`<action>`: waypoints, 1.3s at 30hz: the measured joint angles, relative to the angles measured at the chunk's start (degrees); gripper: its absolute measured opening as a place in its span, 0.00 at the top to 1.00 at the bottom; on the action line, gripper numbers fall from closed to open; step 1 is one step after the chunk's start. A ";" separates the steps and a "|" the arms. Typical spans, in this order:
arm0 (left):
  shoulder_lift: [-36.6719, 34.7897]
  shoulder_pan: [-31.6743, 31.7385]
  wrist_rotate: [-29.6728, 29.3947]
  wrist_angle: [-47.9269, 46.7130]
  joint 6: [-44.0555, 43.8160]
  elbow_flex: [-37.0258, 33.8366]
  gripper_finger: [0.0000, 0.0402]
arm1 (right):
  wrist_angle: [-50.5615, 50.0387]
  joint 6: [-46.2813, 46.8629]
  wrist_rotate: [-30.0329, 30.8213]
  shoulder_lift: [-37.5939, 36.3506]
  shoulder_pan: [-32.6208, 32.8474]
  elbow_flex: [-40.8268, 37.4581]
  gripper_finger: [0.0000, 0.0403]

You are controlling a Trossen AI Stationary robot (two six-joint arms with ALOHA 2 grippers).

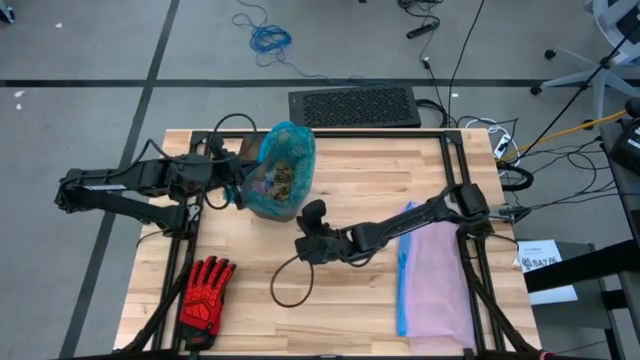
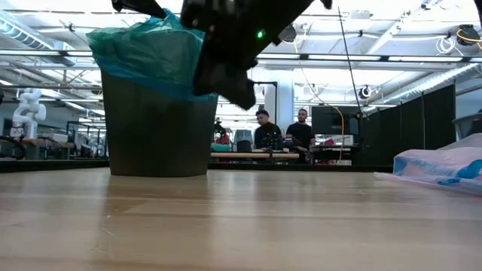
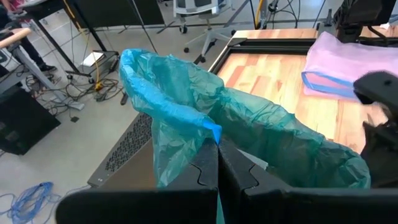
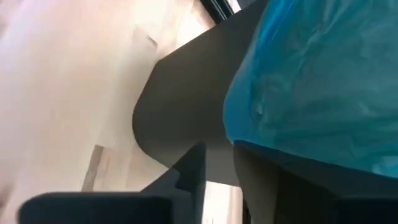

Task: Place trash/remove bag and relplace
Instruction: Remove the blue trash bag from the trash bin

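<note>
My left gripper [image 3: 217,163] is pinched tight on the rim of the teal bag [image 1: 285,150], which lines the dark bin [image 2: 158,124] at the back of the table [image 1: 350,300], left of middle. Brown paper trash [image 1: 284,177] lies inside the bag. My right gripper [image 4: 217,168] sits just beside the bin's near side, right under the bag's overhang; its fingers stand a little apart, and I cannot tell whether they have hold of anything. A red glove [image 1: 206,288] lies at the near left, and a lilac bag [image 1: 437,275] lies flat on the right.
</note>
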 joint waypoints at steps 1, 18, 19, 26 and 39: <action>0.00 0.00 0.00 -0.03 0.00 0.00 1.00 | 0.86 -0.79 0.29 0.53 -0.24 0.00 0.78; 0.00 0.00 0.00 -0.88 0.02 0.00 1.00 | 8.92 -7.25 3.03 2.29 -1.00 0.00 0.71; 0.00 0.00 0.00 -0.90 0.02 0.00 1.00 | 8.88 -7.42 3.18 2.29 -0.75 0.00 0.71; 0.00 0.00 0.00 -1.15 0.02 0.00 1.00 | 9.60 -7.48 3.11 2.31 -0.57 0.00 0.71; 0.00 0.00 0.00 -1.14 -0.03 0.00 1.00 | 11.92 -8.16 -3.41 2.31 -6.55 0.00 0.76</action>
